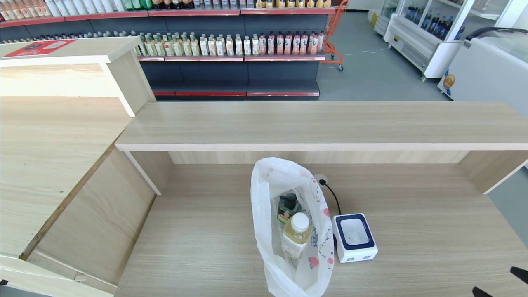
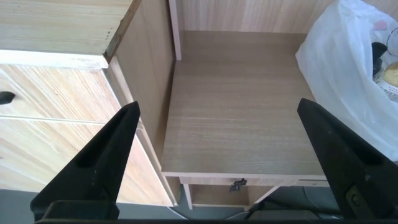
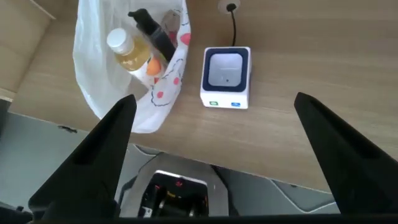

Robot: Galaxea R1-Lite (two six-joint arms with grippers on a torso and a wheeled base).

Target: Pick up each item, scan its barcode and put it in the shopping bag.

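White thin-film shopping bag (image 1: 259, 214) sits on the wood-grain table (image 1: 433, 231) near the middle of its near half, mouth gaping, walls slumped and creased. Two items lie inside: a pale yellow drink bottle (image 1: 296, 236) with a white cap, and behind it a dark pump bottle (image 1: 288, 205), both leaning with their tops toward the mouth. Judgement: with both items bagged, the task looks near its end. Handling, as a guess: the drink bottle is full, so moderately heavy, with a smooth and somewhat slippery wall; best taken around the straight labelled body below the shoulder, not by the cap. The pump bottle is stiffer; grip the body and spare the pump head. The bag itself is light, limp and slick, and would collapse if pinched at the wall; the rim or handles are the place to hold it. Just beside the bag, on the robot's right, stands the white barcode scanner (image 1: 354, 237) with a dark-framed window facing up; whether bag and scanner touch I cannot tell. A black cable (image 1: 332, 197) runs from it to a port in the table. Left tool (image 2: 219, 106) hovers over the table's left end, jaws spread wide, gripping nothing. Right tool (image 3: 216, 98) hangs well to the right of the scanner, likewise spread and bare. Behind the raised ledge (image 1: 321, 123), store shelves (image 1: 231, 57) carry rows of bottles.
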